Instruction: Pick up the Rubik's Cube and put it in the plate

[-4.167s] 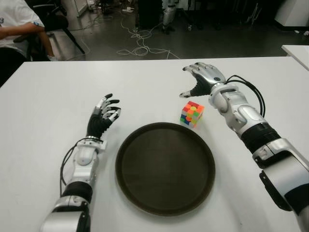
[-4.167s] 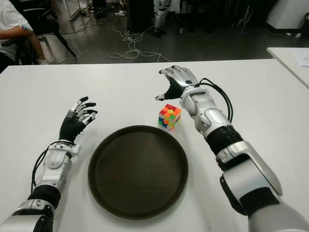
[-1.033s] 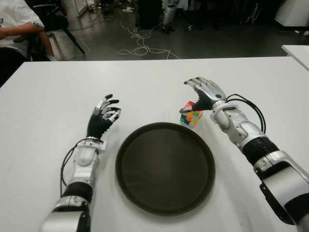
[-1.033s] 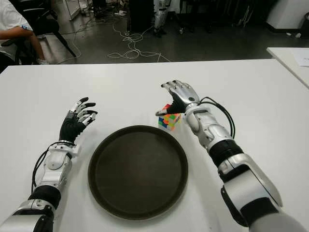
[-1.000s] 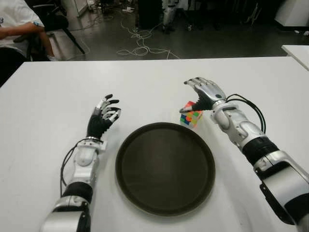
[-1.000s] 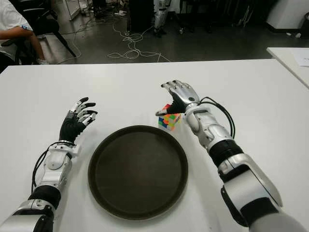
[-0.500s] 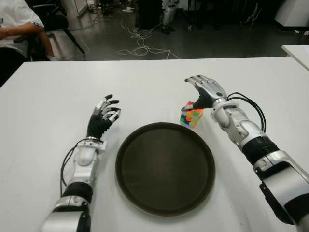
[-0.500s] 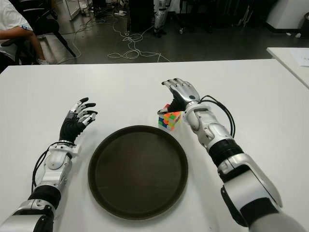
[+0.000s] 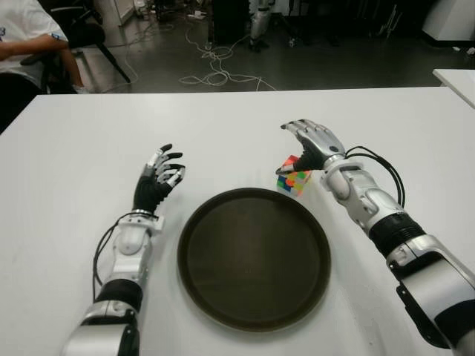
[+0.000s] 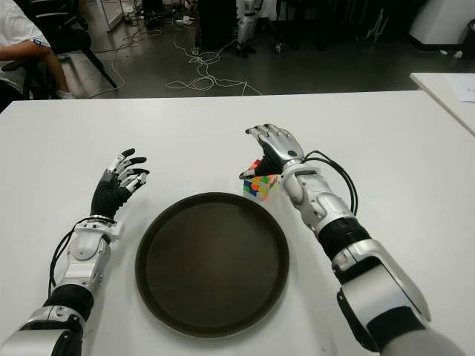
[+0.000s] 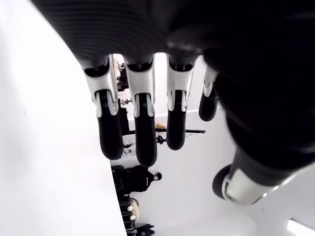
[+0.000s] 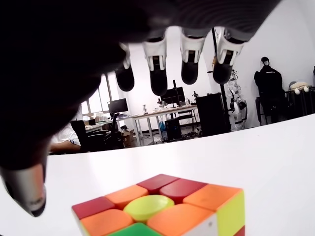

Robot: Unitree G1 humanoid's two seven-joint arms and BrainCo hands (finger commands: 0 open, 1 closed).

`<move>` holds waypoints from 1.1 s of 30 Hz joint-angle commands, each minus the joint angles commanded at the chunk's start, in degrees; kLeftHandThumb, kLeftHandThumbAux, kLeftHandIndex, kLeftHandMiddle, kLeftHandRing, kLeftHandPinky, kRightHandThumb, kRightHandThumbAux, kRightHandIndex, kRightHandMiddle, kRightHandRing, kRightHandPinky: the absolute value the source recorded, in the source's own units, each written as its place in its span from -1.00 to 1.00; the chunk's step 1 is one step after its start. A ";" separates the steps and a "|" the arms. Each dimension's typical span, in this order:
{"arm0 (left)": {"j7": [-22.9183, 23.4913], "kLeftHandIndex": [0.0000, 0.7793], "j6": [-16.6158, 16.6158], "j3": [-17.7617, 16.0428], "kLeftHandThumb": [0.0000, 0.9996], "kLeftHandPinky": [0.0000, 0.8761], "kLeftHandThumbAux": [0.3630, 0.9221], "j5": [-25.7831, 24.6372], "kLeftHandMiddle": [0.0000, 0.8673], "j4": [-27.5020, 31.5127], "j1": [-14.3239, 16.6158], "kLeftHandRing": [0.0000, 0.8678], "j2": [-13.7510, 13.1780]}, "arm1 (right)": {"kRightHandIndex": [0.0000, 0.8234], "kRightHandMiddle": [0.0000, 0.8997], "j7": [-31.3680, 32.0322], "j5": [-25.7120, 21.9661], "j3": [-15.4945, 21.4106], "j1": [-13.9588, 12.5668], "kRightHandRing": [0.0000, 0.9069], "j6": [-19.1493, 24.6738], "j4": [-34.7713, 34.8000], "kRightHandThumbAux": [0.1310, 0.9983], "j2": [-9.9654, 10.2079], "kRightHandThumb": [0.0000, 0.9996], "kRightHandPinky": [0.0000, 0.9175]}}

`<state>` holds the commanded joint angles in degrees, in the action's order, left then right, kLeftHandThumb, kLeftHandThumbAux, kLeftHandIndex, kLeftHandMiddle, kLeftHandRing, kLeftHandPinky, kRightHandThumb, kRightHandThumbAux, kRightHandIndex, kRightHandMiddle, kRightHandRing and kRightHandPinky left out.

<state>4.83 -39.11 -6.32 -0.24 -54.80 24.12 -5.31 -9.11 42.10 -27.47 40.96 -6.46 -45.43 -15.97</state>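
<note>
The Rubik's Cube point(image 9: 295, 180) stands on the white table point(image 9: 237, 126) just past the far right rim of the dark round plate point(image 9: 254, 256). My right hand point(image 9: 310, 143) hovers right over the cube, fingers spread and arched above it, thumb down near its far left side. In the right wrist view the cube's point(image 12: 167, 206) top face lies under the open fingers point(image 12: 158, 73) with clear air between them. My left hand point(image 9: 158, 178) shows left of the plate, fingers relaxed and holding nothing.
A second white table's corner point(image 9: 456, 78) sits at the far right. A seated person point(image 9: 26, 37) and chair are beyond the table's far left corner. Cables lie on the floor point(image 9: 211, 63) behind the table.
Over four seconds my right hand came down and toward me until it sits over the cube. In the last half second it shifted slightly. The cube and left hand stayed put.
</note>
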 joint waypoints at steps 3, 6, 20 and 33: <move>-0.64 -0.64 -0.30 0.13 0.21 -0.14 0.20 0.43 -0.41 -0.14 0.08 -0.25 0.00 | -1.00 -1.00 -0.04 -0.09 -0.12 -0.29 -1.00 -0.31 -0.13 0.16 0.18 -1.00 -1.00; -0.61 -0.64 -0.51 0.13 0.20 -0.14 0.19 0.34 -0.41 -0.13 0.12 -0.26 0.08 | -1.00 -1.00 -0.33 -0.07 -0.20 -0.55 -1.00 -0.60 -0.41 0.19 0.33 -1.00 -1.00; -0.36 -0.62 -0.18 0.06 0.22 -0.15 0.23 0.00 -0.40 -0.10 0.27 -0.26 0.15 | -1.00 -1.00 -0.66 0.86 -1.68 -2.05 -1.00 0.38 0.22 0.26 0.74 -1.00 -1.00; 0.16 -0.63 -0.34 -0.07 0.20 -0.13 0.19 -0.39 -0.40 -0.17 0.17 -0.26 0.18 | -1.00 -1.00 -2.30 0.64 -1.97 -4.14 -1.00 0.99 0.96 0.21 0.90 -1.00 -1.00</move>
<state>4.99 -39.45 -6.39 -0.63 -54.96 24.29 -5.14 -11.41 42.74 -29.44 36.82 -5.46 -44.47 -15.08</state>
